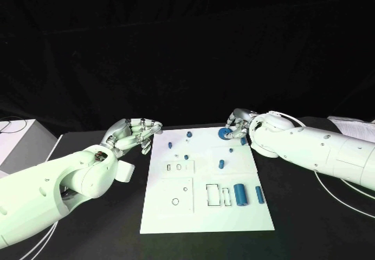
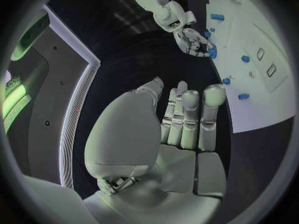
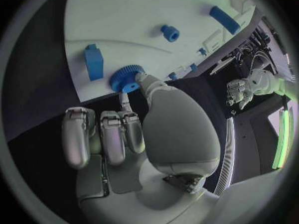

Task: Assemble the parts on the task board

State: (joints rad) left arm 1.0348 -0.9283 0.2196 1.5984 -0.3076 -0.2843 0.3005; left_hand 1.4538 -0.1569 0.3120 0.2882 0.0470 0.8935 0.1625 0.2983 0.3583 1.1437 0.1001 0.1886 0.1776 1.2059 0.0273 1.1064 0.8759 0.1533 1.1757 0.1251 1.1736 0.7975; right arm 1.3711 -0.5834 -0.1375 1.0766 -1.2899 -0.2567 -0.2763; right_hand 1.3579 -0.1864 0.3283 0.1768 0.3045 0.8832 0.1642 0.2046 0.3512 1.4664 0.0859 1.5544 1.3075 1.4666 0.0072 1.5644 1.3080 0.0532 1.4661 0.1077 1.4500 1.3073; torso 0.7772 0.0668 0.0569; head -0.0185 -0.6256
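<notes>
Gear [image 1: 224, 132] seen in head view at far edge of task board [image 1: 205, 216], right hand [image 1: 239, 123] on it. Left hand [image 1: 134, 134] curled, empty, beside board over counter [image 1: 312, 227].
Right wrist view: gear [image 3: 126, 78] pinched at fingertips; firm hold and level seating advised.
Left wrist view: left hand [image 2: 181, 119] holds nothing.

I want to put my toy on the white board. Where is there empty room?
The near end of the board is bare, below the cutouts and the two blue cylinders. The middle, between the small pegs and the cylinders, is partly free. The far end is crowded: the right hand touches a blue gear there.
</notes>
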